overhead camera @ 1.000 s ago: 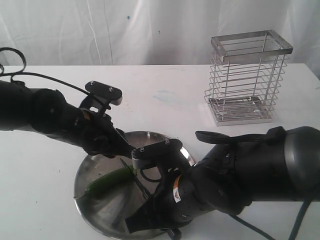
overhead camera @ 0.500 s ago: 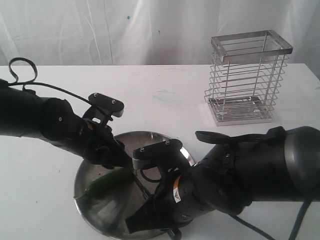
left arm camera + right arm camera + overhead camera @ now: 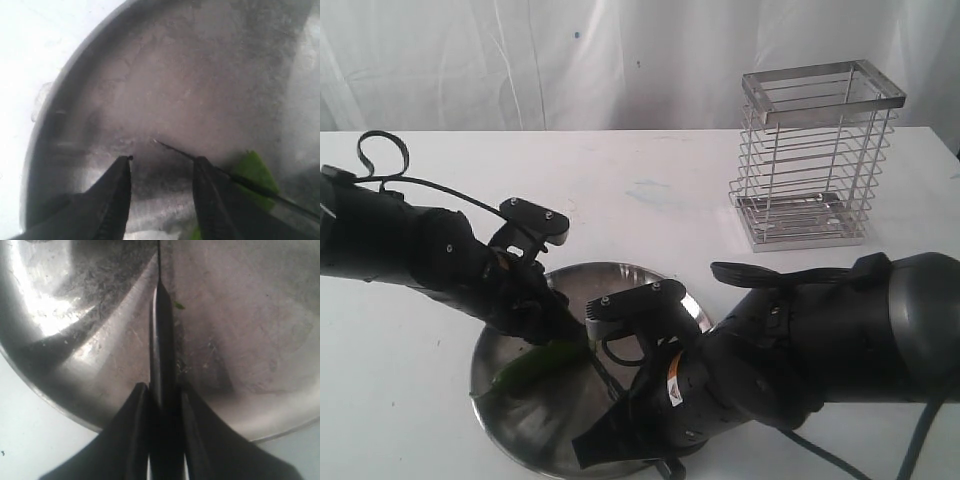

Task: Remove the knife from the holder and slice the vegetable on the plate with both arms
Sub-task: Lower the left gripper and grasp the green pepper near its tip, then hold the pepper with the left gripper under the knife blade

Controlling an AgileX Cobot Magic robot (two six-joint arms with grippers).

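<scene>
The steel plate [image 3: 532,422] lies at the table's front with the green vegetable [image 3: 535,365] on its left half. My left gripper [image 3: 558,318] hovers low over the plate, right beside the vegetable's far end. In the left wrist view that gripper [image 3: 164,160] is open with bare plate [image 3: 165,85] between its fingers; the vegetable [image 3: 255,170] lies just outside one finger. My right gripper [image 3: 163,389] is shut on the black knife [image 3: 162,340], whose thin blade [image 3: 175,150] points across the plate [image 3: 75,355] to the vegetable. The wire holder [image 3: 815,160] stands at the back right.
The bulky right arm [image 3: 800,350] covers the plate's right side and the table's front right. A cable loop [image 3: 380,150] rises from the left arm. A white curtain closes off the far side of the white table [image 3: 650,190].
My left arm has moved down, bringing its open gripper closer to the vegetable's end. The right arm and the knife have stayed still.
</scene>
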